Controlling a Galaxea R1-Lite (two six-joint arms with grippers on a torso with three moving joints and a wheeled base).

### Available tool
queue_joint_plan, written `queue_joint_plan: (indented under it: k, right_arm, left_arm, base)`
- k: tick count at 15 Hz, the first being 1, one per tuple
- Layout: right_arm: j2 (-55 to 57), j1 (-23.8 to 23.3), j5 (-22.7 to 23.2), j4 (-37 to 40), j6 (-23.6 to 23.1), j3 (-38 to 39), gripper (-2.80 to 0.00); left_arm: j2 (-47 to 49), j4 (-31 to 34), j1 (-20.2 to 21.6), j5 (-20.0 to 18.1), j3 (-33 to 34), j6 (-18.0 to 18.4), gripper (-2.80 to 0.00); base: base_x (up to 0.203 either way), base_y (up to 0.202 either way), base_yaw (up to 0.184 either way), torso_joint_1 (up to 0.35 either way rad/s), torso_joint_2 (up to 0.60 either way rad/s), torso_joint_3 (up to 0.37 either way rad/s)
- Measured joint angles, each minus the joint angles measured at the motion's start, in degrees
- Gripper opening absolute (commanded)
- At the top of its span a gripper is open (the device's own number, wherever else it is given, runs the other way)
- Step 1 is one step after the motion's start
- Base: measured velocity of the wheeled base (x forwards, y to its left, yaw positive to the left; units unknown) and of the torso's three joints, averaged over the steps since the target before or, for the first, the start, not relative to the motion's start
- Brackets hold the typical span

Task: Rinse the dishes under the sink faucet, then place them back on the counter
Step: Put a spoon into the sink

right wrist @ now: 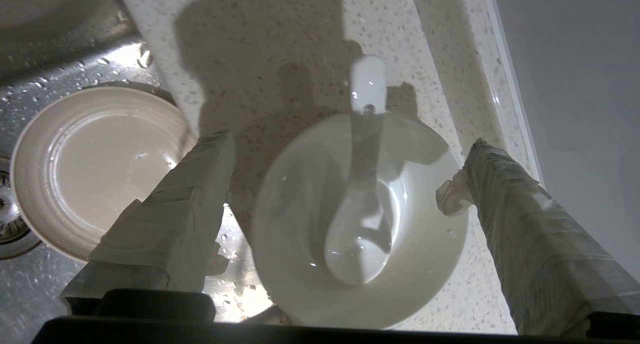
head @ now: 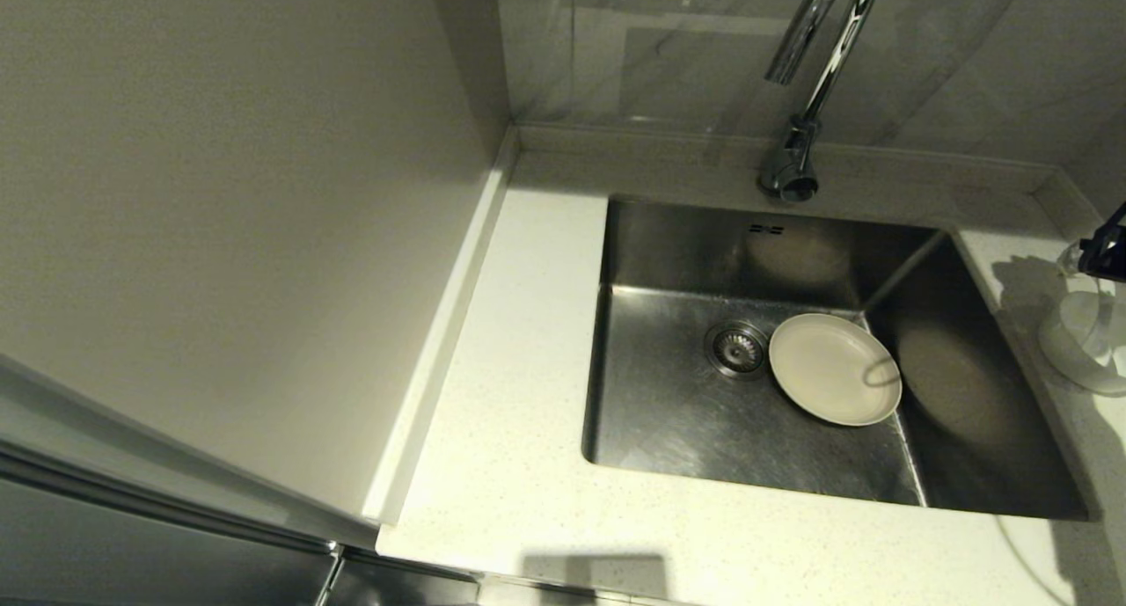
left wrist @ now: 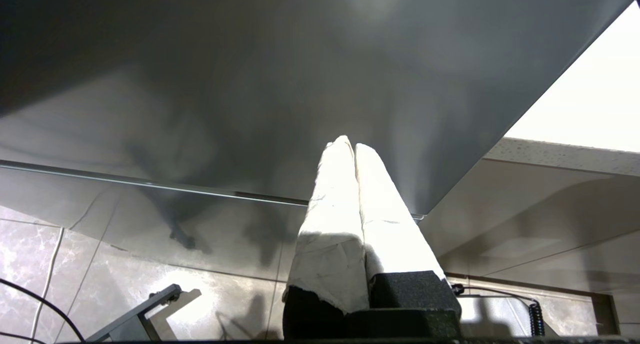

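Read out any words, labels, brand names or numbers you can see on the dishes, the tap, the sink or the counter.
None: no readable text in any view.
Small round white bowl: plain, no mark.
Short white ceramic spoon lying in it: plain.
Shallow cream-white round plate in the brushed steel sink: plain.
Tall chrome gooseneck faucet: no visible brand.
Speckled cream stone counter: only speckles.
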Motion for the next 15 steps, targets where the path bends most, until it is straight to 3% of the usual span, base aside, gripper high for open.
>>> queue_joint_plan:
  k: [9,15]
  right_arm:
    - [6.26,-0.06,-0.30,0.03,-2.09,-9.62,0.00]
    - [10.10,-1.68,-0.79,-0.05,-2.67,-11.46,0.00]
  left_arm:
    - [0.00,0.02,0.00,-0.01,0.00,0.00,-2.80]
    - [0.00,0.02,-0.02,0.00,0.00,0.00,-2.80]
  base:
    - [0.000,0.000,0.000,0.000,0.00,0.000]
    - [0.000,0.000,0.000,0.000,0.00,0.000]
